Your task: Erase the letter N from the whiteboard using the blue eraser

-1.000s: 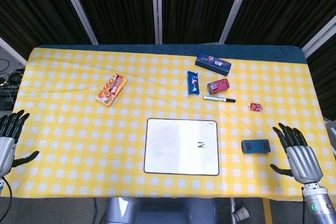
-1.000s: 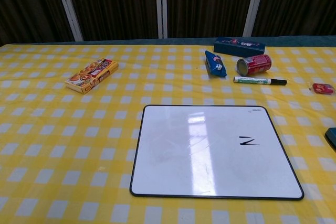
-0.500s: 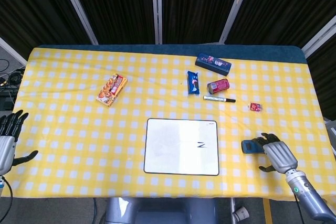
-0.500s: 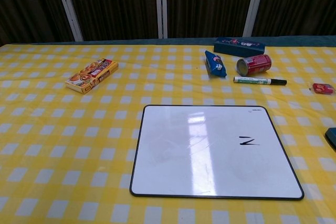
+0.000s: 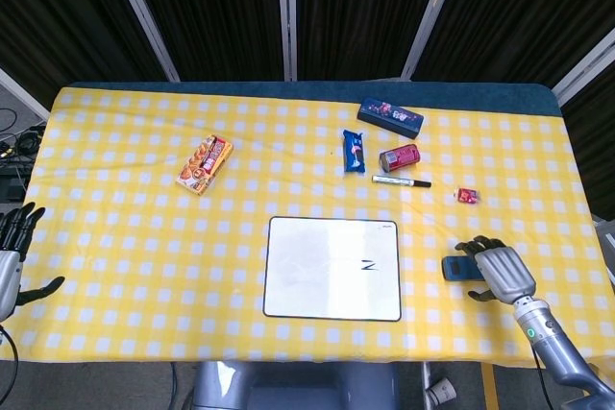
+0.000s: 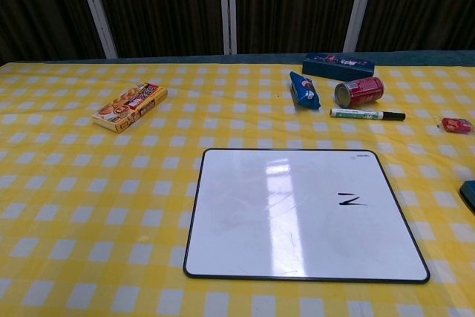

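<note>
The whiteboard (image 5: 332, 269) lies flat on the yellow checked tablecloth (image 5: 144, 228), near the front edge of the table and a little right of centre. The letter N (image 5: 367, 265) is intact on the right part of the board, dark and unsmudged in both views, so no erasing has been done.

The blue eraser (image 5: 455, 268) sits on the cloth just to the right of the board, clear of its edge. The right hand (image 5: 498, 270) is over the eraser's right end, fingers curved down and covering part of it. Whether the fingers have closed on the eraser or only rest above it cannot be told from the head view, and the chest view shows just a sliver of the eraser at its right border and no hand. The eraser looks flat on the table, so it is judged not lifted.

The left hand (image 5: 12, 256) waits at the far left edge of the table, fingers spread and holding nothing, well apart from everything.

Farther back on the table lie a snack box (image 5: 205, 164) on the left, and on the right a blue packet (image 5: 355, 152), a red can (image 5: 400, 157) on its side, a marker (image 5: 401, 180), a dark pencil case (image 5: 390, 116) and a small pink item (image 5: 468, 196).

The task appears to be at its first step: securing the eraser. Left to do are the lift, the carry leftward over the board, and the wiping of the N.
</note>
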